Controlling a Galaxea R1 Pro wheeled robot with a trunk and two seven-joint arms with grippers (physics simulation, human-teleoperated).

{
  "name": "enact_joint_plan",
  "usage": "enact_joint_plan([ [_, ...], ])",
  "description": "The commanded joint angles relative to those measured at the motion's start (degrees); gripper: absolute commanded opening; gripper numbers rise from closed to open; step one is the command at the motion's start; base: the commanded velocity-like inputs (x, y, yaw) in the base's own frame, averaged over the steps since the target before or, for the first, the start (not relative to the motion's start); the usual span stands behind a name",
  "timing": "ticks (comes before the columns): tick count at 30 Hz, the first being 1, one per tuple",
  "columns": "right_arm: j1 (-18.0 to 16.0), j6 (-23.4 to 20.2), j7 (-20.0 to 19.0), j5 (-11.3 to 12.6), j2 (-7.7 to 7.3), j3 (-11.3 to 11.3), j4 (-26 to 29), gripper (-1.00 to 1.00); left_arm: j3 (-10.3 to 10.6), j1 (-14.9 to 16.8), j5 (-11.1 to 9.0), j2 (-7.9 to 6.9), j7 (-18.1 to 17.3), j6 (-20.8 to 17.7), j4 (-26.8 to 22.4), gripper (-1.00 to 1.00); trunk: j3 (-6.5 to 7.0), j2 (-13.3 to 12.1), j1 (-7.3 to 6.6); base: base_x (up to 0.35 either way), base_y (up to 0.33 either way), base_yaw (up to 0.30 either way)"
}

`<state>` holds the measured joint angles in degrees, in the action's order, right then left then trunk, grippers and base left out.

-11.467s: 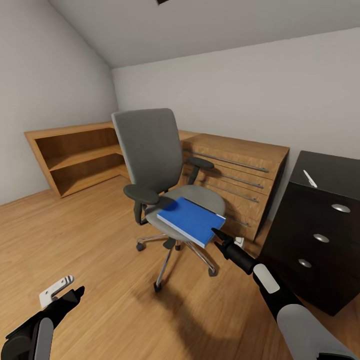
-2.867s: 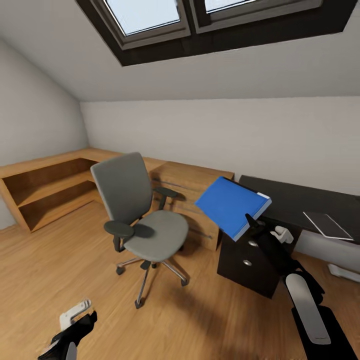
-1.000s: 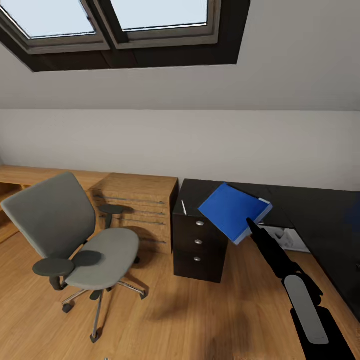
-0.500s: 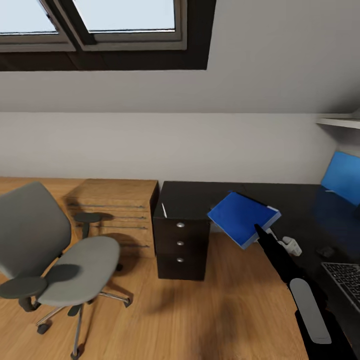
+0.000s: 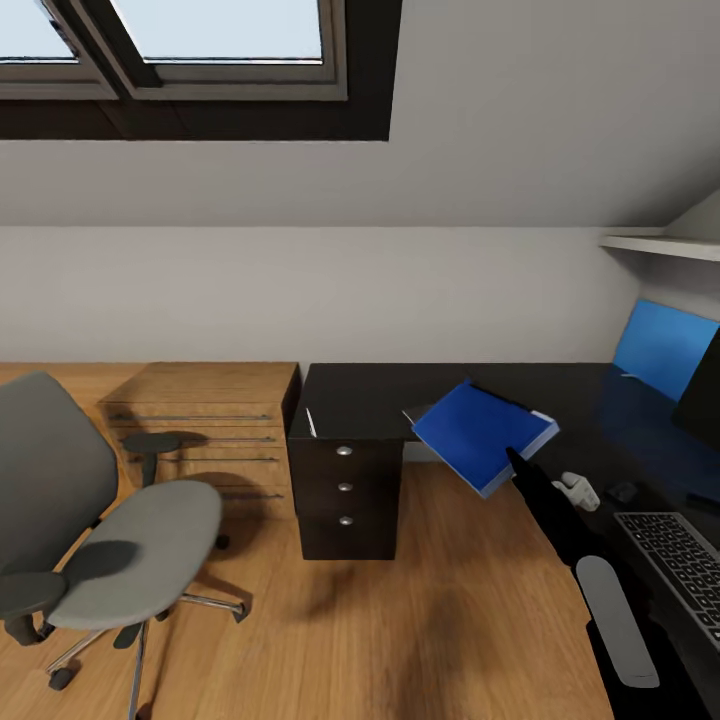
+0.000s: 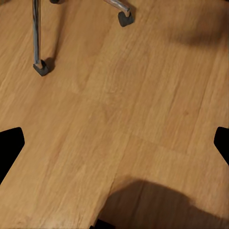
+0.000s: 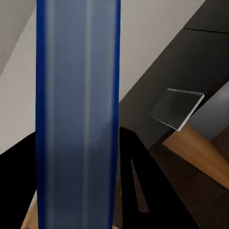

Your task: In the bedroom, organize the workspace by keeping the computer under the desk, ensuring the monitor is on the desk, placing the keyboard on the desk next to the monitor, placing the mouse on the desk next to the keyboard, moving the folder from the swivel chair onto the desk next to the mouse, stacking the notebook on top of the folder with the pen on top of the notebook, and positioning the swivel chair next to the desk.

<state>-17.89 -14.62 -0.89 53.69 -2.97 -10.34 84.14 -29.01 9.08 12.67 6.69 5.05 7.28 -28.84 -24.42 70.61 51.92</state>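
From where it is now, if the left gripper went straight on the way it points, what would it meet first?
Probably the bare wooden floor. The swivel chair castors sit off to the side of that line, though depth is unclear.

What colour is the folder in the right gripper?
Bright blue; the folder shows best in the head view, pinched by the right gripper.

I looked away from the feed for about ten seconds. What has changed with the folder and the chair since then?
The folder has left the swivel chair seat: the right gripper took hold of it, lifted it and carried it toward the desk, where it now hangs tilted in the air. The robot turned right, so the view shifted. The chair stands empty where it was; the pen lies on the desk as before.
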Motion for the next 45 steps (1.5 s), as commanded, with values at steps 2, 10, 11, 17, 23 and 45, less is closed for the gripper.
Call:
enact_joint_plan([
  [2, -0.04, 1.33, 0.25, 0.40, 0.99, -0.13, 0.17, -1.00, -0.35, 0.06, 0.60, 0.07, 0.05, 0.20, 0.01, 1.00, -0.06, 0.04, 0.00, 0.000, 0.000, -0.003],
  [10, -0.15, 18.52, 13.57, 0.78, 6.42, -0.13, -1.84, -1.00, 0.28, 0.06, 0.68, 0.07, 0.05, 0.25, 0.01, 1.00, -0.06, 0.04, 0.00, 0.004, 0.000, 0.000],
  [11, -0.27, 18.79, 14.38, 0.77, 6.46, -0.12, -3.41, -1.00, 0.39, 0.06, 0.66, 0.12, 0.05, 0.27, 0.01, 1.00, -0.06, 0.04, 0.00, 0.213, 0.000, 0.000],
  [17, -0.52, 19.34, 14.72, 1.68, 6.48, -0.32, -7.60, -1.00, 0.41, 0.06, 0.63, 0.10, 0.05, 0.28, 0.01, 1.00, -0.06, 0.04, 0.00, 0.277, 0.000, 0.000],
  [23, -1.88, 21.72, 14.79, 10.41, 6.17, -0.46, -13.07, -1.00, 0.60, 0.06, 0.69, 0.16, 0.05, 0.28, 0.01, 1.00, -0.06, 0.04, 0.00, 0.315, -0.001, 0.000],
  [45, -2.94, 28.93, 14.43, 13.28, 6.36, -1.26, -14.80, -1.00, 6.18, 0.06, 0.69, 0.25, 0.42, 0.32, 2.24, 1.00, -0.15, 0.04, 0.00, 0.098, -0.026, -0.040],
])
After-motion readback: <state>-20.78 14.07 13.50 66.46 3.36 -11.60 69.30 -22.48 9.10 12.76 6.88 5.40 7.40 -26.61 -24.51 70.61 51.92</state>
